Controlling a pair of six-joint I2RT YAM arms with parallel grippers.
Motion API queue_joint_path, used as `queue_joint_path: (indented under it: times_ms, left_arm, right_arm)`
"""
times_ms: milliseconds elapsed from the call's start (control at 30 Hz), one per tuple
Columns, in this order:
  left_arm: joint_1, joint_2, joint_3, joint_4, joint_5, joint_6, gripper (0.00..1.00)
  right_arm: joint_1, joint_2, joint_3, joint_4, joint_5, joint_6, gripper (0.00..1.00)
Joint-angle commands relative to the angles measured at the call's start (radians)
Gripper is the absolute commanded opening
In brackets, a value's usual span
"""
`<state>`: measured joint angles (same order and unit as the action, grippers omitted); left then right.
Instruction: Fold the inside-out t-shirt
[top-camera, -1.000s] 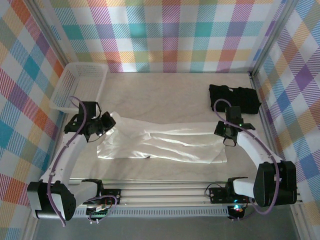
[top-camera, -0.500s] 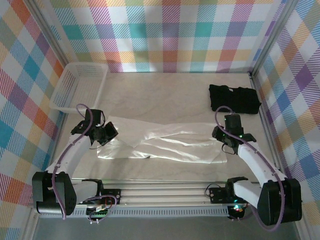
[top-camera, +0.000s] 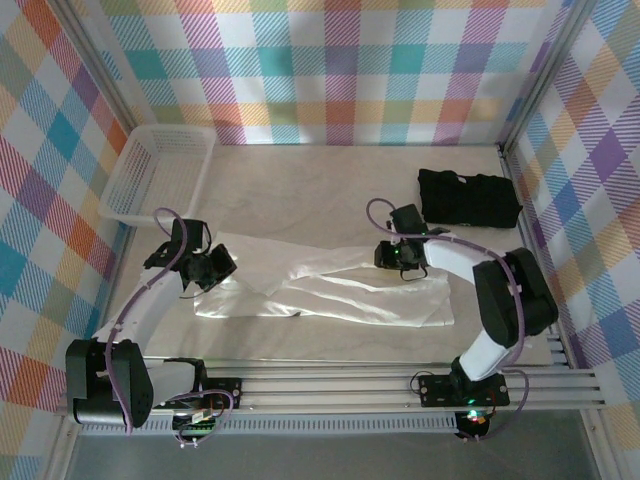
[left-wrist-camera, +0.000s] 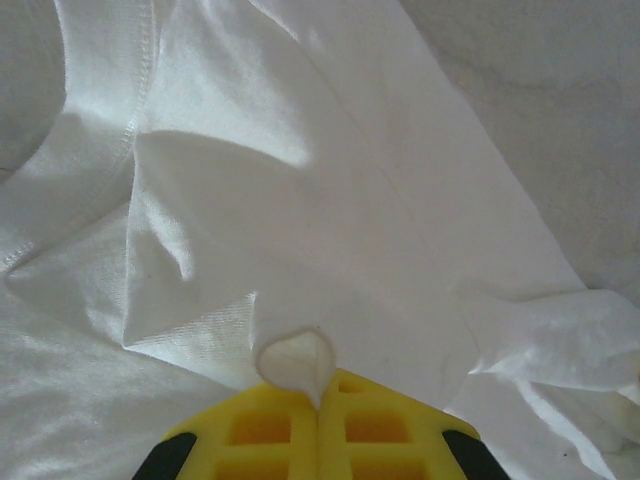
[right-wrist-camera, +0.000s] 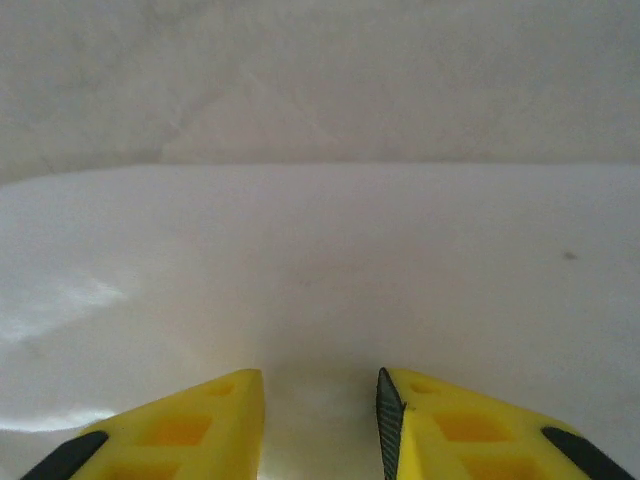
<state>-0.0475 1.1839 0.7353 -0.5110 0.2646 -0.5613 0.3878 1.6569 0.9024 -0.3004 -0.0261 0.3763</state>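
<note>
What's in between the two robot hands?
The white t-shirt lies between them, plain in the top view. The left gripper pinches one end; the right gripper hangs open above the cloth.

The thin white t-shirt (top-camera: 345, 290) lay creased and partly flattened, stretched lengthwise from 9 o'clock to 3 o'clock.

table (top-camera: 330, 180) pale | white tee (top-camera: 340, 295) ctr, spread | blk folded garment (top-camera: 468, 197) far R | white basket (top-camera: 128, 180) far L
</note>
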Motion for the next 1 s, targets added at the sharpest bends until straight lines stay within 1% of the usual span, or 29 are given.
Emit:
queue_joint_path:
  times_ms: [0,33,100,200,300,400,533,633,767,933,967]
  left_arm:
    - [0.018,-0.005,-0.022,0.021,-0.015,-0.007,0.0]
    - [0.02,-0.009,-0.025,0.02,-0.009,-0.009,0.0]
    - [0.021,-0.016,-0.031,0.017,0.003,-0.011,0.0]
    - [0.021,-0.028,-0.05,0.023,0.024,-0.017,0.0]
    - [0.021,-0.028,-0.06,0.03,0.036,-0.023,0.0]
    - [0.021,-0.035,-0.057,0.035,0.033,-0.026,0.0]
    - [0.021,-0.03,-0.048,0.032,0.026,-0.019,0.0]
    - [0.021,-0.022,-0.048,0.041,0.032,-0.018,0.0]
    - [0.021,-0.018,-0.048,0.042,0.042,-0.013,0.0]
    - [0.021,-0.017,-0.047,0.041,0.047,-0.008,0.0]
    - [0.021,-0.017,-0.047,0.04,0.048,-0.005,0.0]
  right_arm:
    - [-0.004,0.02,0.006,-0.136,0.019,0.007,0.3]
    - [-0.004,0.004,-0.006,-0.144,0.029,0.006,0.29]
    - [-0.003,-0.05,-0.029,-0.122,0.033,-0.011,0.3]
    - [0.015,-0.147,-0.055,-0.034,-0.009,-0.07,0.36]
    - [0.11,-0.215,-0.068,0.085,-0.041,-0.179,0.44]
    - [0.274,-0.225,-0.057,0.193,-0.021,-0.3,0.59]
    - [0.506,-0.134,-0.011,0.359,0.06,-0.403,0.74]
    - [0.628,-0.008,0.061,0.46,0.108,-0.463,0.84]
    - [0.708,0.134,0.148,0.568,0.133,-0.526,0.9]
    - [0.761,0.269,0.242,0.626,0.169,-0.581,0.92]
    - [0.769,0.297,0.261,0.638,0.203,-0.59,0.92]
